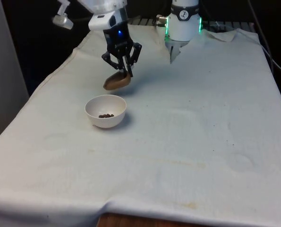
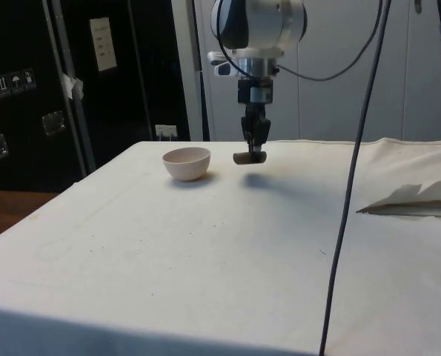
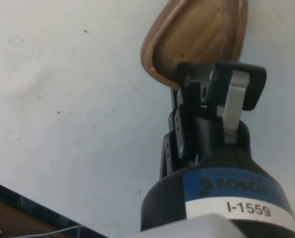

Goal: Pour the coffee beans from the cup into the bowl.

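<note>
A brown wooden cup (image 1: 117, 82) hangs roughly level just above the cloth, its mouth turned upward. My gripper (image 1: 126, 72) is shut on its rim; in the wrist view the cup's hollow inside (image 3: 199, 34) looks bare, with the fingers (image 3: 206, 84) clamped on its edge. A white bowl (image 1: 106, 111) stands on the cloth a little nearer the camera than the cup, with a small heap of dark coffee beans (image 1: 106, 115) inside. In the side view the cup (image 2: 249, 157) hangs to the right of the bowl (image 2: 187, 162).
The white cloth (image 1: 192, 142) covers the whole table, with a raised fold (image 2: 413, 196) near the robot's base (image 1: 183, 21). A black cable (image 2: 350, 185) hangs in front of the side camera. The table's near edge (image 1: 145, 221) shows bare wood.
</note>
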`<state>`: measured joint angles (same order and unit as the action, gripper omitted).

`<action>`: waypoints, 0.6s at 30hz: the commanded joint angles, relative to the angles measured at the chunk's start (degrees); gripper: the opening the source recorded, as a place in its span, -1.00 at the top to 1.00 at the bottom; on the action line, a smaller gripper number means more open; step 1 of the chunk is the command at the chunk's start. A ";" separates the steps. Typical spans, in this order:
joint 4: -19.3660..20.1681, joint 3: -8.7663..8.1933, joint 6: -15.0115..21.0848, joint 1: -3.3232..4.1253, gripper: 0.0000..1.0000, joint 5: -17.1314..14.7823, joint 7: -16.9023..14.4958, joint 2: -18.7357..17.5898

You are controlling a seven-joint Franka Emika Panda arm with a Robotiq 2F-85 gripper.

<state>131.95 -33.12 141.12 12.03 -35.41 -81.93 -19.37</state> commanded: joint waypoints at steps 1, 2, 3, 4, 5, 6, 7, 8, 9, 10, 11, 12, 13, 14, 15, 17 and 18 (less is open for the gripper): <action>0.80 -0.23 1.49 0.80 0.96 0.74 1.03 0.11; 1.09 0.17 2.12 0.80 0.96 0.74 1.20 0.11; 0.86 1.15 1.60 -0.06 0.96 0.00 0.57 0.00; 1.66 0.86 3.09 0.74 0.96 0.74 1.49 0.17; 1.95 1.20 3.67 0.80 0.96 0.74 1.66 0.17; 2.23 1.60 4.24 0.80 0.96 0.69 1.83 0.17; 2.52 1.95 4.81 0.80 0.96 0.69 2.01 0.17; 2.86 2.35 5.39 0.80 0.96 0.74 2.18 0.17; 3.21 2.69 6.07 0.80 0.96 0.74 2.35 0.23; 3.55 3.04 6.70 0.80 0.96 0.80 2.52 0.29; 3.90 3.38 7.22 0.74 0.96 0.86 2.69 0.40; 3.04 3.84 5.84 -0.06 0.96 0.00 1.78 0.11; 4.64 4.01 8.48 0.74 0.96 0.86 2.92 0.52; 5.04 4.30 9.11 0.74 0.96 0.86 3.04 0.63; 5.39 4.64 9.63 0.69 0.96 0.92 3.15 0.74; 6.19 5.27 10.89 0.74 0.96 0.92 3.44 0.97; 6.82 5.84 12.03 0.69 0.96 0.92 3.67 1.20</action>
<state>138.20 -26.70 151.95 11.86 -35.41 -79.30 -18.11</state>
